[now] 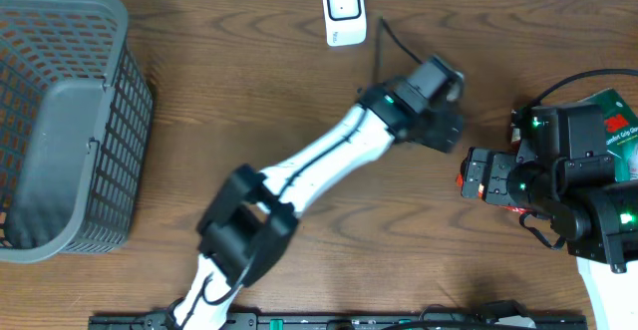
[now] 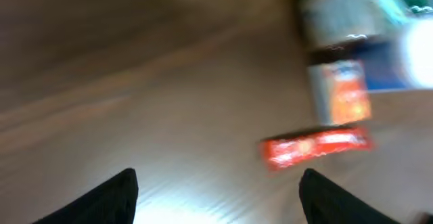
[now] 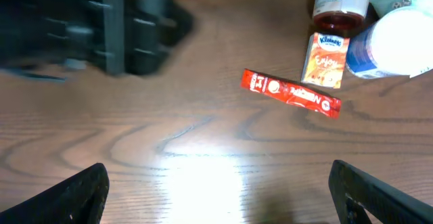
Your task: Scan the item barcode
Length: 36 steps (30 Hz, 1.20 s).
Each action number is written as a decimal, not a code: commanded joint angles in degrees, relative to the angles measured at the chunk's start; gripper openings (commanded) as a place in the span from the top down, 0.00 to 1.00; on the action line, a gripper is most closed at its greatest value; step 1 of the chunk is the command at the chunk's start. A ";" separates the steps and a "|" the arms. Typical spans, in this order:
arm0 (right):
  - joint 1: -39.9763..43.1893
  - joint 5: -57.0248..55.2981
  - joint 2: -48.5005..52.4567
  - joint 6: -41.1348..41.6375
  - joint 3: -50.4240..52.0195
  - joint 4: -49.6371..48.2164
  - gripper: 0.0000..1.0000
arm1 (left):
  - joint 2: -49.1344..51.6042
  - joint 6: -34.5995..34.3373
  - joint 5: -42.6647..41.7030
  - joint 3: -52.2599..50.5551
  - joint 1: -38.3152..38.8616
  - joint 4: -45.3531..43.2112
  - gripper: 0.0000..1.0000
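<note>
The left hand (image 2: 218, 183) stands partly open and the right hand (image 3: 218, 173) wide open, with nothing between their fingers, while the red sachet (image 3: 291, 93) lies flat on the wooden worktop (image 3: 169, 136), just beside a small orange tissue pack (image 3: 325, 60).

The wood-grain table (image 3: 135, 129) looks glossy, the basket (image 1: 75, 96) matt grey plastic, the red packet (image 3: 291, 93) shiny.

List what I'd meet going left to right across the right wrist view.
Left claw, dark and blurred → red sachet → white-lidded blue tub. The tissue pack and bottle overlap these, so I left them out.
</note>
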State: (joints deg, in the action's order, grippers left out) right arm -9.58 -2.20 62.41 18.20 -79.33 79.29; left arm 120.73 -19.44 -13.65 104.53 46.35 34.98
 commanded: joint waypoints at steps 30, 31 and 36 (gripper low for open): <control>0.55 -0.52 -0.15 -0.68 -0.04 0.04 0.01 | -12.00 4.59 17.33 0.15 -25.81 23.06 0.23; 0.55 -0.55 -0.15 -0.68 -0.04 0.04 0.01 | -12.00 4.59 17.33 0.15 -25.81 23.06 0.23; 0.55 -0.55 -0.02 -0.68 -0.04 0.04 0.01 | -12.00 4.59 17.33 0.15 -25.81 23.06 0.23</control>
State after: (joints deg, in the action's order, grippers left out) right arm -9.58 -2.20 62.41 18.20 -79.33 79.29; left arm 109.47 -15.57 4.21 104.53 20.67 57.87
